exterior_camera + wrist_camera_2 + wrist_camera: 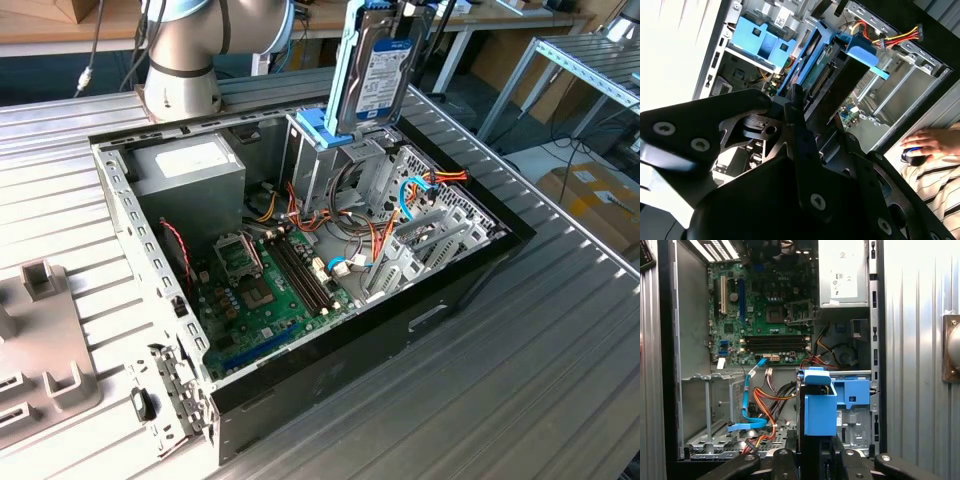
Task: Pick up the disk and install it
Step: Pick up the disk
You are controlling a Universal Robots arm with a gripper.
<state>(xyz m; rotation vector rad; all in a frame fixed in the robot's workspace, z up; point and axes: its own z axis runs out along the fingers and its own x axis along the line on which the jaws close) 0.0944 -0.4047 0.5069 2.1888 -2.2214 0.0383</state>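
While the silver-grey rectangular disk with blue plastic side rails (386, 72) hangs upright, the black pincer (815, 459) is clamped on its top end, just above the metal cage with a blue plastic top (312, 160) inside the open computer case (400, 335) on the ribbed bench (560, 380).

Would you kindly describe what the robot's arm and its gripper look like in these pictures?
In the exterior view the arm is built of thick silver-grey cylindrical segments with a pale blue joint cap and a round base. In both wrist views the gripper is matte black, made of flat angular plates and linkages fastened with round silver screw heads.
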